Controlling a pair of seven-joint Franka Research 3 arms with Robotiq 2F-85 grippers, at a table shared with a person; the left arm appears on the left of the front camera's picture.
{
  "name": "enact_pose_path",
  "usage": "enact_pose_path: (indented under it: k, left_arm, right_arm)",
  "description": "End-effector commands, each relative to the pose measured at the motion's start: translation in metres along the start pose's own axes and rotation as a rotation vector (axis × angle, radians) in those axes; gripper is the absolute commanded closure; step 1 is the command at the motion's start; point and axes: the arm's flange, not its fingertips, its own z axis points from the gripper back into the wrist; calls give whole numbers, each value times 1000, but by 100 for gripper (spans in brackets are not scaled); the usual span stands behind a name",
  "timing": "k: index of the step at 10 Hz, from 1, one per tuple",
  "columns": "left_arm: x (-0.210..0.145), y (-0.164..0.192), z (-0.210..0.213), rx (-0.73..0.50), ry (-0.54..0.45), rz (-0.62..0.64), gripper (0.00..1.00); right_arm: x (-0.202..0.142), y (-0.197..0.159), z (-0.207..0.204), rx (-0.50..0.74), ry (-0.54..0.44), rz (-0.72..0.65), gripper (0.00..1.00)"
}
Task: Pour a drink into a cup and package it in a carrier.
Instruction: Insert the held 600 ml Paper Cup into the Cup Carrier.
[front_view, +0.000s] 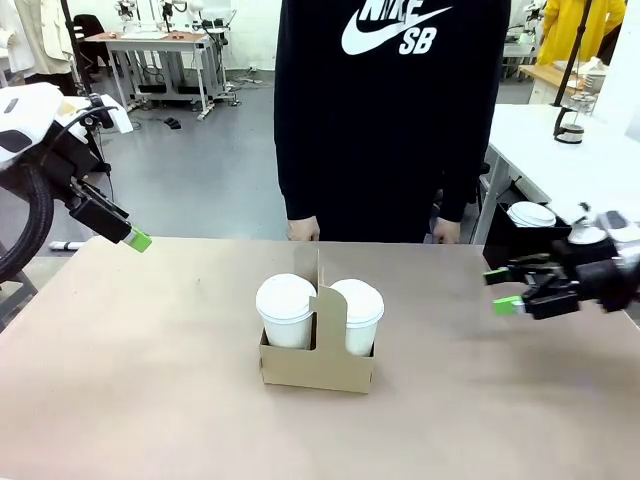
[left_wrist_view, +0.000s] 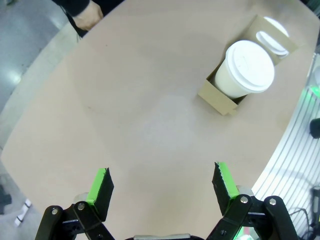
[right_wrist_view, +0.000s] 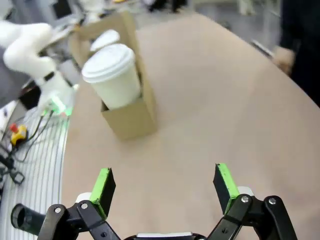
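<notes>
A: Front view first: the carrier (front_view: 318, 362) sits mid-table, just below centre, with two lidded white cups in its slots, the left cup (front_view: 286, 312) and the right cup (front_view: 357, 315), one on each side of the tall handle.

B: From the left wrist view the same carrier (left_wrist_view: 220, 97) lies up at about one o'clock, nearest cup (left_wrist_view: 243, 70) capped with a flat lid.

A: And the grippers? The left gripper (front_view: 132, 238) hangs at nine o'clock from the carrier, well apart, fingers (left_wrist_view: 100, 186) spread wide, nothing between them.

B: The right gripper (front_view: 508, 290) sits at three o'clock, also wide and empty. A person (front_view: 390, 110) in a black top stands at twelve, hands at the table (front_view: 150, 400) edge.
</notes>
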Motion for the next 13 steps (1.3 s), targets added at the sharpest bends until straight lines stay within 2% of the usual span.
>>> enact_pose_path:
  k: [1, 3, 6, 7, 8, 13]
  left_arm:
    - [0, -1, 0, -6, -4, 10, 0]
    - [0, -1, 0, -6, -4, 10, 0]
    - [0, -1, 0, -6, -4, 10, 0]
    - [0, -1, 0, -6, -4, 10, 0]
    - [0, -1, 0, -6, -4, 10, 0]
    - [0, -1, 0, -6, -4, 10, 0]
  right_arm:
    - [7, 33, 40, -155, 72, -185, 0]
    - [3, 50, 61, -284, 121, -237, 0]
    - [-1, 51, 61, -322, 153, -254, 0]
    - [0, 50, 61, -327, 117, -209, 0]
    - [19, 1, 82, -314, 128, -233, 0]
    - [19, 1, 82, -314, 128, -233, 0]
